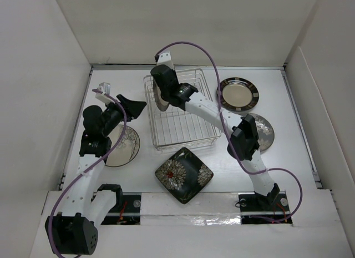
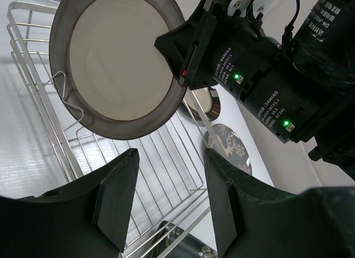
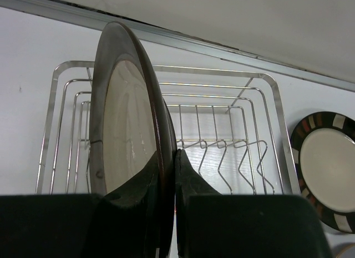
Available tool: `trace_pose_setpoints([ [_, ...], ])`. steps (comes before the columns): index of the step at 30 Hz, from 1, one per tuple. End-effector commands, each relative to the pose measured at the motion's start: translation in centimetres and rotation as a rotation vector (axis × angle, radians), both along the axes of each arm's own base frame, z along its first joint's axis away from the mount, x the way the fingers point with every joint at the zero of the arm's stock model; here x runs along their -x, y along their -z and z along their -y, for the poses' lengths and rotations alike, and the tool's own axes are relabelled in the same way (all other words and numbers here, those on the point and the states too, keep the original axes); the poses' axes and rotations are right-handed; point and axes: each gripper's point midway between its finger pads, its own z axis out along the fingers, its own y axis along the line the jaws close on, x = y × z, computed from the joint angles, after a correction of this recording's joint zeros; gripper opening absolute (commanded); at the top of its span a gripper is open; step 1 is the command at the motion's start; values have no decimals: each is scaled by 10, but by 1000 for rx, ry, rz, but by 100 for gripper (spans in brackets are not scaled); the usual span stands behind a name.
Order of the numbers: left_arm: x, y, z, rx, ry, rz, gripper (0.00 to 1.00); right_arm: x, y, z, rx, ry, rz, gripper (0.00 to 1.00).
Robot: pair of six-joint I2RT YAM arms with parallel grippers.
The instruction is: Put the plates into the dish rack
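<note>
Plate (image 1: 162, 95) upright in rack (image 1: 187, 145), second plate (image 1: 183, 175) just before rack.

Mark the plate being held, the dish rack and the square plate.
held plate (image 2: 119, 58): left wrist view, on its pale centre.
dish rack (image 1: 177, 133): top view, on its wire floor.
square plate (image 1: 183, 175): top view, on its flower middle.

You're working in a robot lab test cell: plain white panels (image 1: 183, 25) wall in the table (image 1: 294, 158) on three sides, the left arm (image 1: 89, 180) and right arm (image 1: 252, 158) are bolted at its near edge, and purple cables (image 1: 194, 47) loop above it.
</note>
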Motion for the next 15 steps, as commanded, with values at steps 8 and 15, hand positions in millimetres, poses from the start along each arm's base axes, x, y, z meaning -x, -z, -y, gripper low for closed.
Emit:
trace_pose_setpoints([
  [8,-1,-27,0,-6,-6,85,47,18,-35,-47,-166,-29,142,25],
  [15,-1,-28,-3,-10,-22,87,47,23,-35,-62,-224,-76,142,35],
])
